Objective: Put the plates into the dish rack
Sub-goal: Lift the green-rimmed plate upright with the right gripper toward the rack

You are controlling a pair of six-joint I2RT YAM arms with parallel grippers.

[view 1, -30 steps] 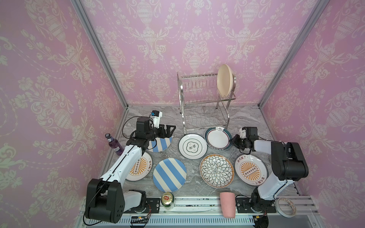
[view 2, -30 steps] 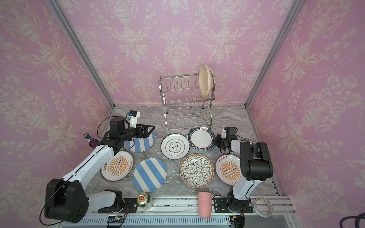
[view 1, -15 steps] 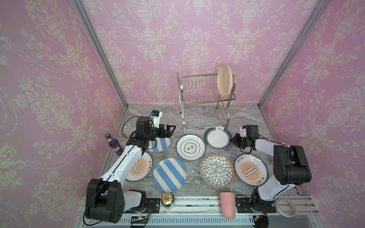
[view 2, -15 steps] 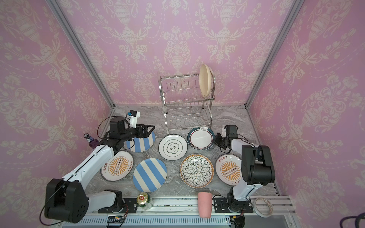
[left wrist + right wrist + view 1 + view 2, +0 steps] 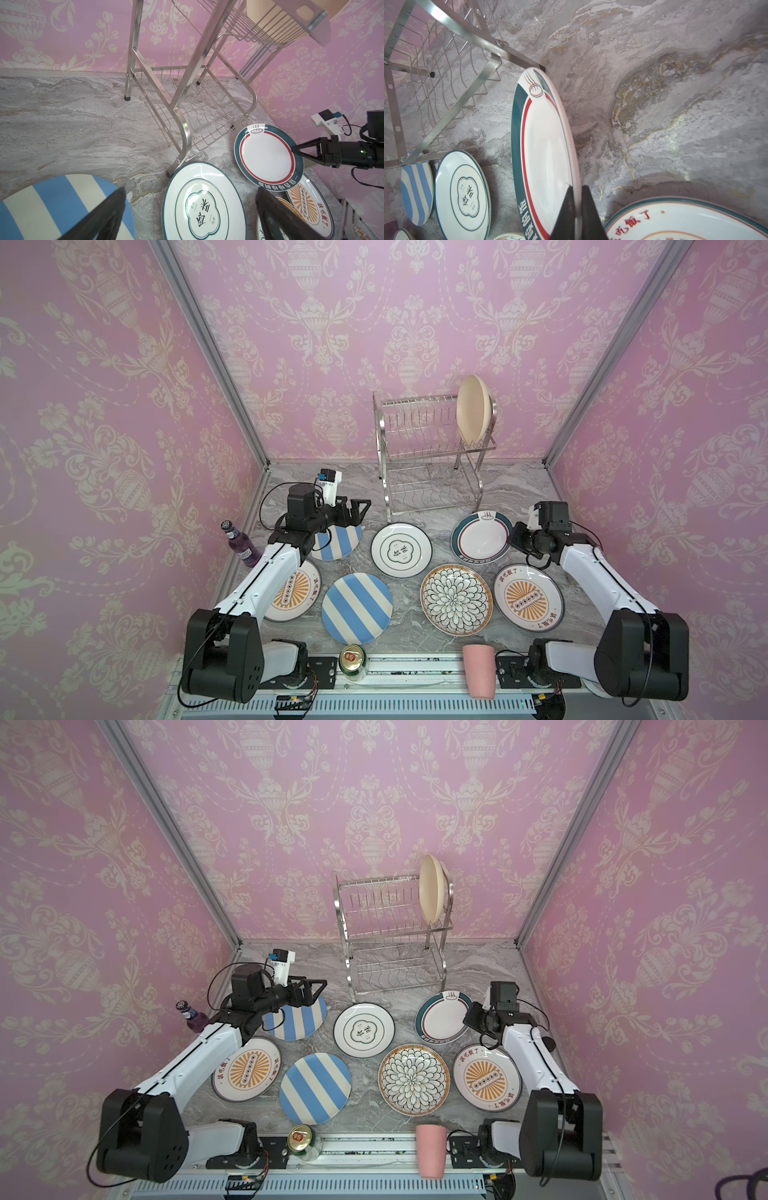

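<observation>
The steel dish rack (image 5: 432, 460) (image 5: 395, 936) stands at the back with a plain cream plate (image 5: 471, 410) upright at the right end of its upper shelf. My right gripper (image 5: 512, 536) (image 5: 576, 187) is shut on the right rim of the teal-rimmed plate (image 5: 481, 538) (image 5: 546, 155); that edge is raised well clear of the table. My left gripper (image 5: 359, 510) (image 5: 190, 190) hangs open and holds nothing, over the far striped plate (image 5: 336, 541). Flat on the table lie the cloud-outline plate (image 5: 401, 549), petal plate (image 5: 456, 598), two sunburst plates (image 5: 528, 597) (image 5: 291, 591) and a second striped plate (image 5: 357, 608).
A purple bottle (image 5: 239, 541) stands by the left wall. A can (image 5: 352, 660) and a pink cup (image 5: 479, 670) sit on the front rail. The rack's curved legs (image 5: 185, 133) come down close to the cloud-outline and teal-rimmed plates.
My right gripper's jaws have closed on the teal-rimmed plate's rim, and the plate has shifted a little to the right with it. The left arm has not moved.
</observation>
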